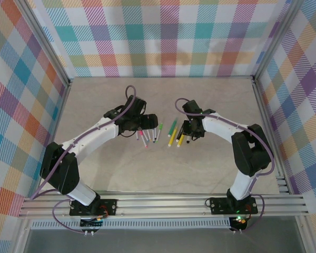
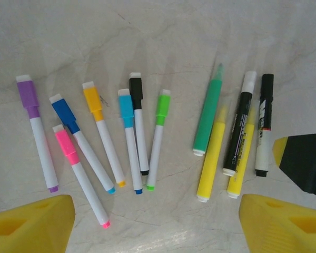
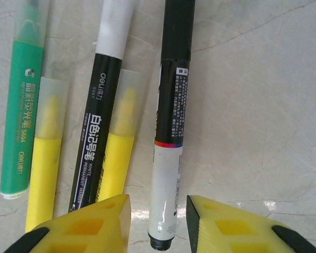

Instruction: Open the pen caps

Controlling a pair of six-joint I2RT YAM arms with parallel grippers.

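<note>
Several white-barrelled pens lie fanned on the table, each with its pen cap on: purple, blue, pink, orange, light blue, black and green. My left gripper hangs open above their tips, holding nothing. To the right lie a green highlighter, two yellow highlighters, a black white-capped marker and a black-and-white marker. My right gripper is open astride that marker's rear end, with a gap on each side; the marker's black cap points away.
The pens lie mid-table between the two arms on a pale marbled surface. Plaid walls and a metal frame enclose the table. The right gripper's finger shows at the right edge of the left wrist view, close to the black-and-white marker.
</note>
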